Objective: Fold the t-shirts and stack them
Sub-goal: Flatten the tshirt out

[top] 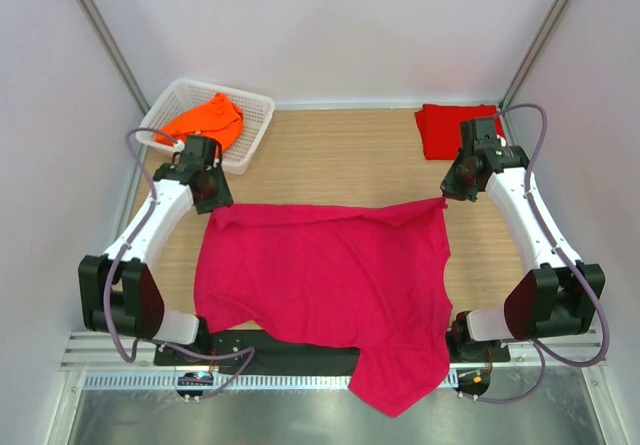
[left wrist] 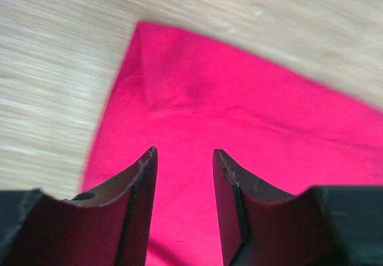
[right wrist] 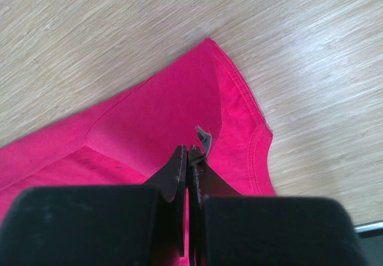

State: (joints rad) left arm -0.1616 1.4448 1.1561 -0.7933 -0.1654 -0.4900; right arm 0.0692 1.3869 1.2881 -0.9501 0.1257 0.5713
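Observation:
The magenta-pink t-shirt [top: 325, 270] lies spread over the table, its near part hanging over the front edge. My left gripper [top: 212, 193] hovers over the shirt's far left corner [left wrist: 143, 45]. In the left wrist view this gripper [left wrist: 184, 152] stands open, with only flat cloth showing between its fingers. My right gripper [top: 452, 190] is shut on the shirt's far right corner, and the cloth [right wrist: 179, 104] is drawn up to the closed jaws of this gripper [right wrist: 188, 149]. A folded red t-shirt [top: 450, 127] lies at the far right. The orange t-shirt [top: 205, 120] is bunched in the basket.
A white lattice basket [top: 255, 125] stands at the far left corner, close behind my left arm. Bare wooden table [top: 340, 155] shows between the basket and the red shirt. White walls enclose the back and both sides.

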